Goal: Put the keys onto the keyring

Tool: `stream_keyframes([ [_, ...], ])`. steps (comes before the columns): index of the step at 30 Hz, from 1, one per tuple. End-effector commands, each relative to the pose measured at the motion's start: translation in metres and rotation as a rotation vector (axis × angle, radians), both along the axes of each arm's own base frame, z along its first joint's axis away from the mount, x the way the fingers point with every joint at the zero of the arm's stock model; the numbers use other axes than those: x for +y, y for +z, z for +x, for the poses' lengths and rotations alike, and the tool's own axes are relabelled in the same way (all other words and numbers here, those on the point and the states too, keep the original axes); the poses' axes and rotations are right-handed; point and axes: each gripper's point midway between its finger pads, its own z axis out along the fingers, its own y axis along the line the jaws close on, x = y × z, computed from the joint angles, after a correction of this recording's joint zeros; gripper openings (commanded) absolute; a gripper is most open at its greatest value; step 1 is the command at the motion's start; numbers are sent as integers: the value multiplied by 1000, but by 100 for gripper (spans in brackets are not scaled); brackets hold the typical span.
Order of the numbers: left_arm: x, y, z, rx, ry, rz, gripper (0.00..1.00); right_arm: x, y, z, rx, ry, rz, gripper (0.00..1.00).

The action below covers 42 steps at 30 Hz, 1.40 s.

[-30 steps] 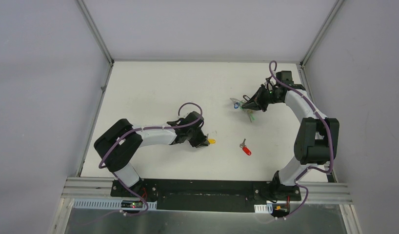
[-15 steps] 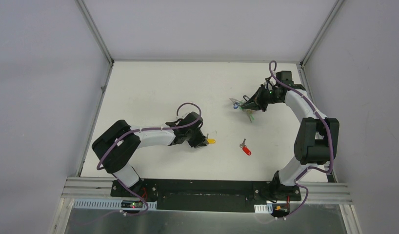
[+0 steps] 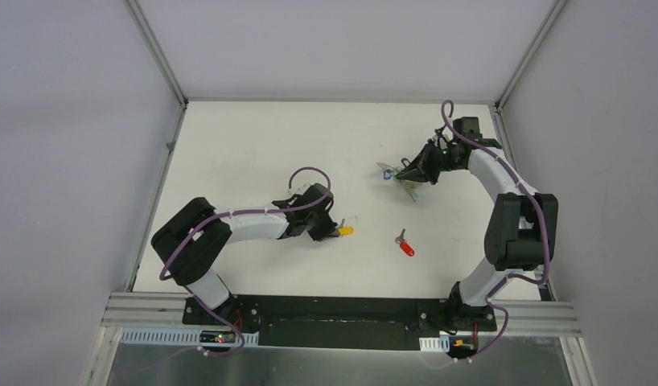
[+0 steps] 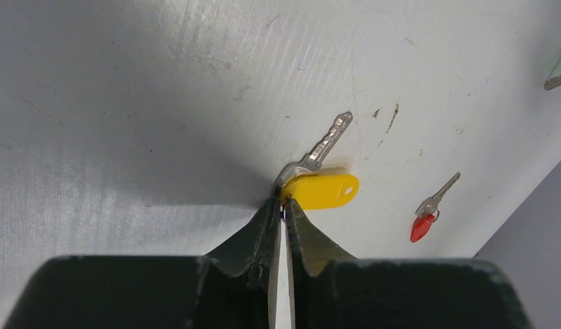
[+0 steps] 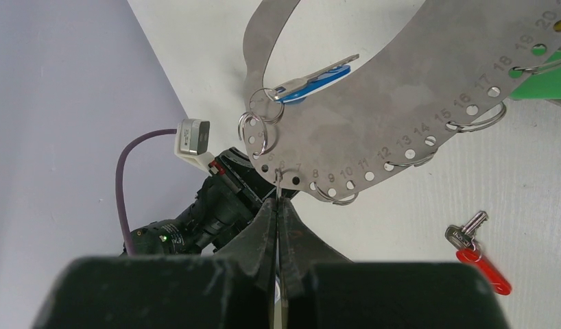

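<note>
A yellow-tagged key [image 4: 324,191] lies on the white table, its silver blade [image 4: 326,145] pointing away. My left gripper [image 4: 283,203] is low over the table, shut on the small ring at the key's head; from above it sits at the tag's left end [image 3: 334,232]. The keyring [image 5: 401,116], a flat grey band with numbered holes, hangs raised from my right gripper [image 5: 279,199], which is shut on a thin wire ring at the band's edge. A blue key [image 5: 312,80] and a green tag [image 5: 545,79] hang on it. A red key [image 3: 405,244] lies between the arms.
Several empty split rings dangle from the band's holes [image 5: 254,130]. The left arm's wrist with its purple cable [image 5: 195,219] shows beneath the keyring in the right wrist view. Grey walls close the table on three sides.
My left gripper's jaws have narrowed onto the yellow key's ring and the wrist has shifted slightly left. The right arm and the keyring have not moved.
</note>
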Motion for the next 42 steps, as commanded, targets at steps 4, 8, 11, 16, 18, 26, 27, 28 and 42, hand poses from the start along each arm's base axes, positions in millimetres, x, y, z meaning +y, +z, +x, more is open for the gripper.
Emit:
stream_keyframes([
  [4, 3, 10, 9, -52, -7, 15, 0, 5, 19, 8, -59, 29, 11, 0],
  [8, 12, 36, 13, -136, -17, 35, 0, 3, 21, 7, -73, 40, -21, 0],
  [11, 25, 66, 20, -240, -48, 93, 0, 6, 31, 9, -109, 58, -49, 0],
  [16, 54, 129, 28, -479, -184, 259, 0, 17, 56, 11, -209, 133, -153, 0],
  [18, 63, 158, 29, -601, -273, 324, 0, 27, 69, 10, -267, 186, -195, 0],
  [26, 97, 242, 15, -968, -537, 517, 0, 60, 124, 0, -613, 441, -293, 0],
  [27, 101, 249, 13, -1001, -548, 532, 0, 62, 129, -1, -657, 462, -291, 0],
  [28, 104, 255, 12, -1028, -553, 543, 0, 64, 133, -1, -697, 472, -287, 0],
  [42, 104, 292, -8, -1200, -684, 530, 0, 105, 174, -46, -1148, 747, 105, 0],
])
